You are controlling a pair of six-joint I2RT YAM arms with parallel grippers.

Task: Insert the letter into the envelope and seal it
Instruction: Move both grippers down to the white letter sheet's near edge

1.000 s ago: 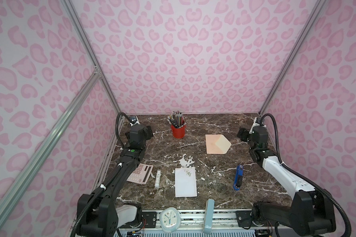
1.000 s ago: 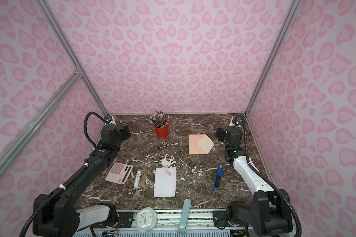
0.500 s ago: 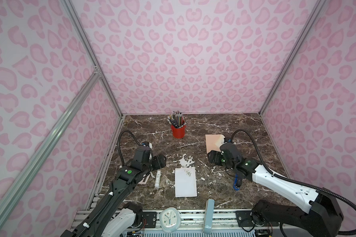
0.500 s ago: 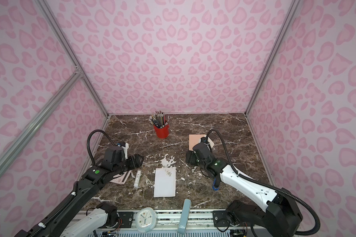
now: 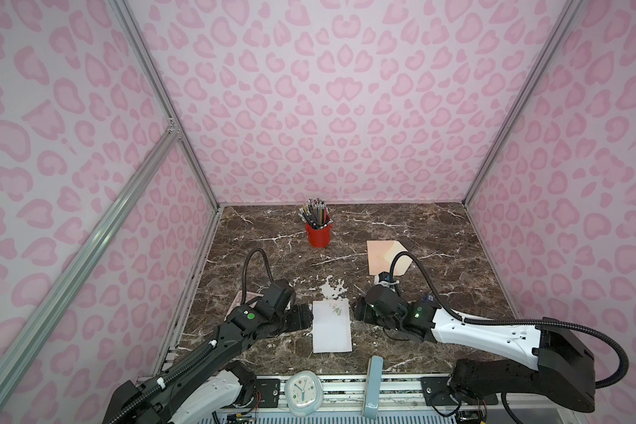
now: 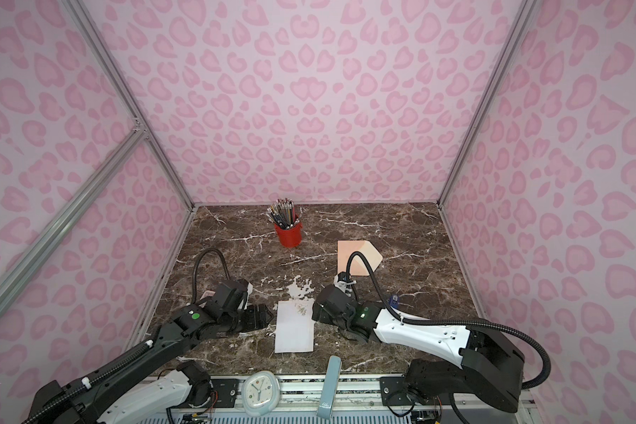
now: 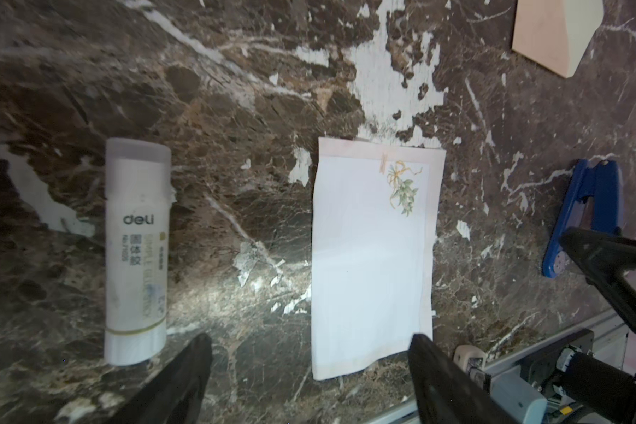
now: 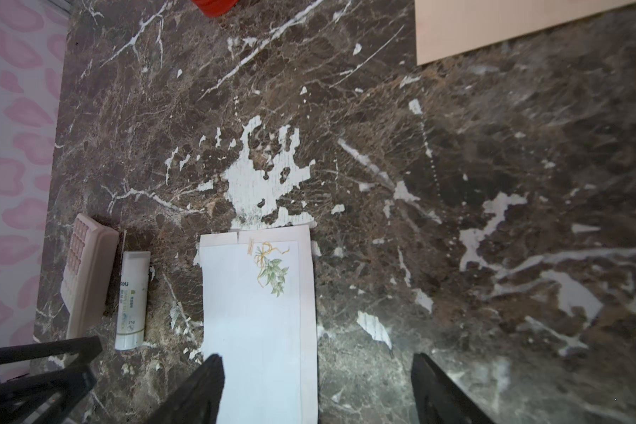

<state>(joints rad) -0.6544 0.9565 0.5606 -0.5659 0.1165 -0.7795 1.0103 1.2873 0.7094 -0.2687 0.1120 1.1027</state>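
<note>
The letter (image 5: pixel 331 326) (image 6: pixel 294 326) is a white sheet with a small green plant drawing, lying flat near the table's front middle. My left gripper (image 5: pixel 302 318) (image 6: pixel 262 318) hovers open just left of it. My right gripper (image 5: pixel 358 314) (image 6: pixel 317 312) hovers open just right of it. In the left wrist view the letter (image 7: pixel 371 249) has one short edge between the spread fingers of the left gripper (image 7: pixel 311 339). In the right wrist view the letter (image 8: pixel 257 323) has a long edge between the spread fingers of the right gripper (image 8: pixel 317 358). The peach envelope (image 5: pixel 382 257) (image 6: pixel 354 253) (image 7: pixel 551 33) (image 8: pixel 511 25) lies further back, flap open.
A white glue stick (image 7: pixel 136 253) (image 8: pixel 131 301) and a pink calculator (image 8: pixel 85 275) lie left of the letter. A blue stapler (image 7: pixel 584 216) lies to its right. A red cup of pencils (image 5: pixel 318 233) stands at the back. A clock (image 5: pixel 303 392) sits on the front rail.
Both arms have swung from the table's back corners down to the front middle, and now flank the letter. The letter and envelope have not moved.
</note>
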